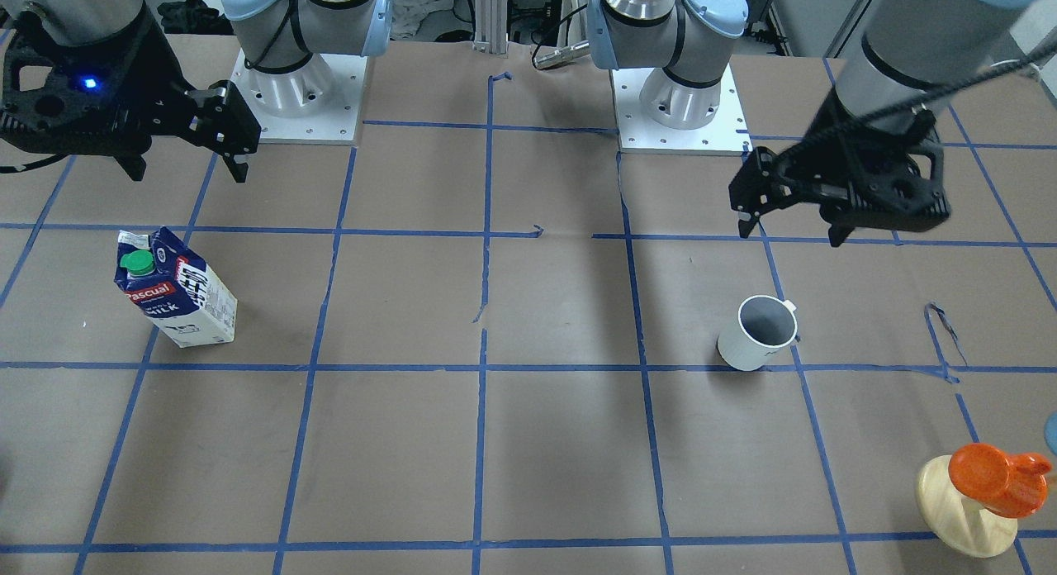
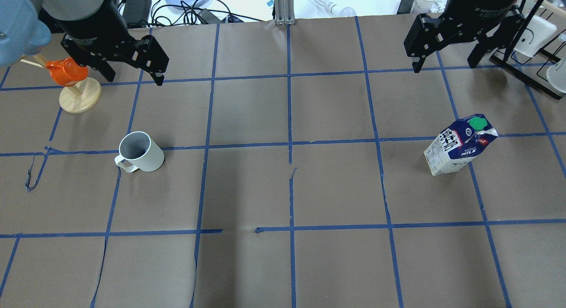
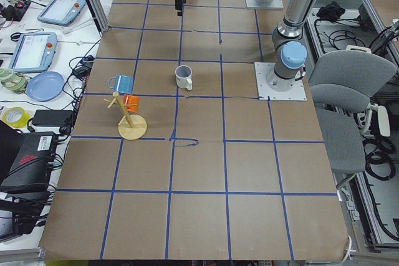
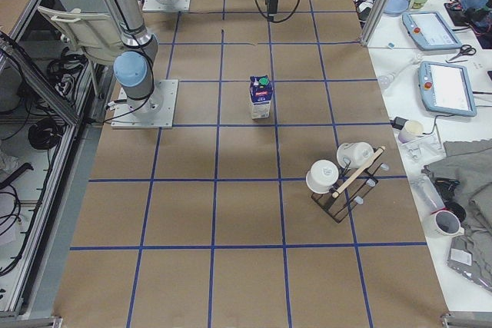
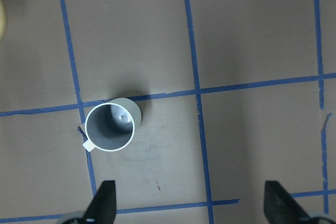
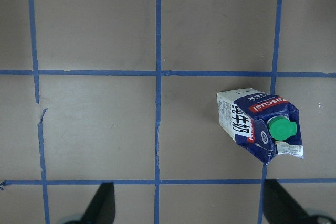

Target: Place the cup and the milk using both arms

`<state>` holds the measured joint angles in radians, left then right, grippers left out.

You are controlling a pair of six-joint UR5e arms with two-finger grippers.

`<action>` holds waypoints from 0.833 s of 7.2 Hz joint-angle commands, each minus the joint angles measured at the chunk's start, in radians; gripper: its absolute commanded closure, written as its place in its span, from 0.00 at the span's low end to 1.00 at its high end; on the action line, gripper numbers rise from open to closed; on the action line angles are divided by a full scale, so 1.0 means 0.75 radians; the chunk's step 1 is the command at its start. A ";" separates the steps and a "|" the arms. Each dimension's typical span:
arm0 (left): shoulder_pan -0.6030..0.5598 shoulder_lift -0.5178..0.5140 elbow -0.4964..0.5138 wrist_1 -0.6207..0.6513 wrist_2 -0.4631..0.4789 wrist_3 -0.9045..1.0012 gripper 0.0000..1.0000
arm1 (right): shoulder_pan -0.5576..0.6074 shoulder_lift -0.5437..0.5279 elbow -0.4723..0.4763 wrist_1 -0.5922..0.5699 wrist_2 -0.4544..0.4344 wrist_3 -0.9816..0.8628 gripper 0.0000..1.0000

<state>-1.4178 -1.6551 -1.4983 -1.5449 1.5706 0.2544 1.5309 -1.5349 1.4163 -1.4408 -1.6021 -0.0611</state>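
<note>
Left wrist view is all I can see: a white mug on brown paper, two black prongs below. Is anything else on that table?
Observer: Yes, a milk carton stands upright at the table's other end.
Visitor: Is something holding it?
Observer: No. The right gripper hangs open, clear of it.
Visitor: Anything near my mug?
Observer: An orange cup hangs on a wooden stand nearby, apart from the mug.

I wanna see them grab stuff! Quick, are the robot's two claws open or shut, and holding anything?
Left gripper: open, holding nothing; the white mug sits on the table.
Right gripper: open, holding nothing; the milk carton stands on the table.
</note>
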 commanded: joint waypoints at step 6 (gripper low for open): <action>0.299 -0.198 -0.360 0.462 -0.045 0.379 0.00 | 0.002 -0.009 0.003 0.001 0.001 0.000 0.00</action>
<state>-1.2315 -1.7720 -1.7052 -1.2813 1.5358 0.5024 1.5322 -1.5399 1.4177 -1.4406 -1.6015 -0.0601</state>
